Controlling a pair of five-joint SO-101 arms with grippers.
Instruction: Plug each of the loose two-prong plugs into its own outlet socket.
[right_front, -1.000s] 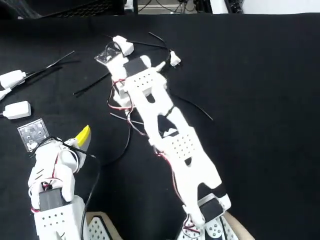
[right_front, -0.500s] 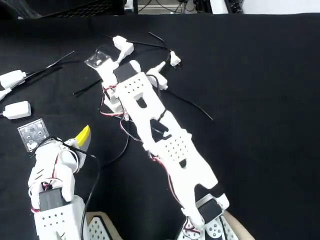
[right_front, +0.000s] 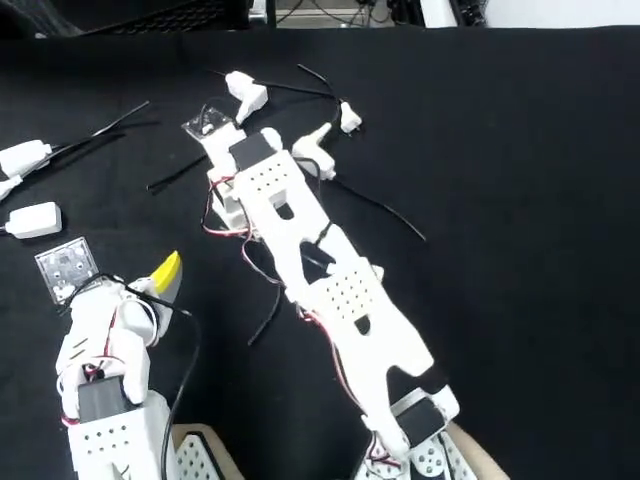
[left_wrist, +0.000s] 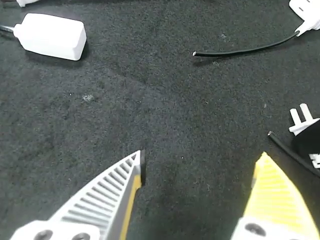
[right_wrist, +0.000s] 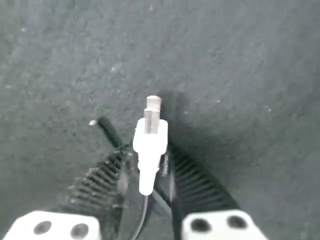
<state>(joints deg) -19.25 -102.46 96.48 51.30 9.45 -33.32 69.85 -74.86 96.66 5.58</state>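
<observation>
Firstly, right fingers (right_wrist: 102, 177): black and ribbed, closed on a small white two-prong plug (right_wrist: 149, 145), one pressing each side of its body.
Held plug: its metal prongs point away from the wrist, low over the black cloth table (right_wrist: 240, 60); whether they touch the cloth cannot be told. A black cord end (right_wrist: 105, 131) lies just beside it.
Left fingers (left_wrist: 117, 187): one grey and ribbed, one yellow, spread wide apart and gripping nothing, with bare table between them.
Beside the yellow finger: a white pronged plug (left_wrist: 301, 120) sits near its outer side; whether this is the held one cannot be told.
Ahead of the left fingers: a loose thin black cord (left_wrist: 245, 48) lies on the table, and a white rectangular outlet block (left_wrist: 50, 36) rests farther off on the grey finger's side.
Right arm (right_front: 300, 230): white, stretched long across the middle of the table.
Left arm (right_front: 105, 350): white, folded near the front left corner.
Far table: a loose white plug (right_front: 350, 118) and a white corded piece (right_front: 245, 92) lie near the right arm's far end; a second white outlet block (right_front: 25, 155) lies at the left edge.
</observation>
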